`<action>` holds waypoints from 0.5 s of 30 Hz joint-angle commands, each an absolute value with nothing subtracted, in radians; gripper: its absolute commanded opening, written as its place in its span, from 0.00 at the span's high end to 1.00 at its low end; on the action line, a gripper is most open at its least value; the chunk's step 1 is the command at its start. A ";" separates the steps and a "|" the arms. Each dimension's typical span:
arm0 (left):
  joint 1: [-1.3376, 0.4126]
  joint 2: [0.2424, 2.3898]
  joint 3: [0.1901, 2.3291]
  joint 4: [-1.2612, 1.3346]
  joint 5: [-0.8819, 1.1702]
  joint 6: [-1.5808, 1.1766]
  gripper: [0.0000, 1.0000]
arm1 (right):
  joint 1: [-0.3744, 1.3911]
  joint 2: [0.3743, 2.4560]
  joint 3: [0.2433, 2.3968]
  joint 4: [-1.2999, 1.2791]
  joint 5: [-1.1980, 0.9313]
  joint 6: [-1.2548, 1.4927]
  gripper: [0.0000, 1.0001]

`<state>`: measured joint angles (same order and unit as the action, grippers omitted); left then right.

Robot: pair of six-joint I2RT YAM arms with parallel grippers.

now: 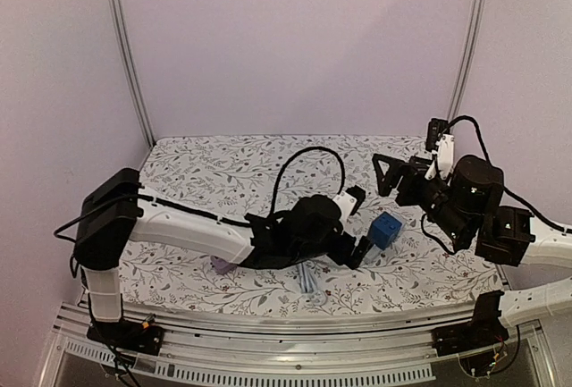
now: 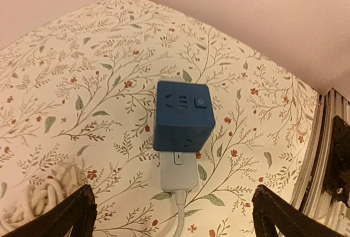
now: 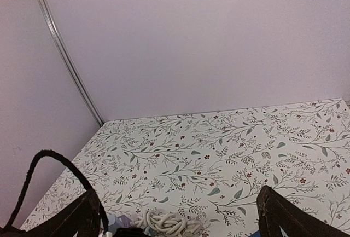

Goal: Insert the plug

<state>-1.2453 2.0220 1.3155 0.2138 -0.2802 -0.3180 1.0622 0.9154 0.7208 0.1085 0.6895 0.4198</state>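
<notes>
- We see the white plug (image 2: 178, 168) seated in the blue socket cube (image 2: 183, 115), right of the desk's (image 1: 223, 164) centre.
- Our left gripper (image 2: 172, 207) has its fingers spread, empty.
- Our right gripper (image 3: 180, 207) likewise gapes, empty.

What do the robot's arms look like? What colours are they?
Both arms are smooth white tubes joined by chunky black joints. The left arm has a thin black cable arching over it, and the right arm has its own black wire. The left gripper and right gripper are black, each with two pointed fingers. I can't make out any markings.
</notes>
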 commanded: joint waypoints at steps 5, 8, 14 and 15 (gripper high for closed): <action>-1.238 1.791 1.160 0.149 -0.460 -0.296 0.01 | 1.067 0.883 0.696 0.236 0.653 0.320 0.01; -1.222 1.722 1.094 0.146 -0.513 -0.303 0.00 | 1.066 0.871 0.673 0.320 0.640 0.267 0.01; -1.208 1.588 0.970 0.143 -0.582 -0.314 0.01 | 1.067 0.867 0.643 0.410 0.604 0.204 0.01; -1.206 1.570 0.954 0.142 -0.591 -0.317 0.01 | 1.067 0.866 0.638 0.413 0.598 0.198 0.01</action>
<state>-1.2217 1.6547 1.0077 0.1635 -0.5129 -0.3080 1.0622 0.8768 0.6624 0.3382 0.6285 0.2558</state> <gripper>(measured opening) 0.995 0.989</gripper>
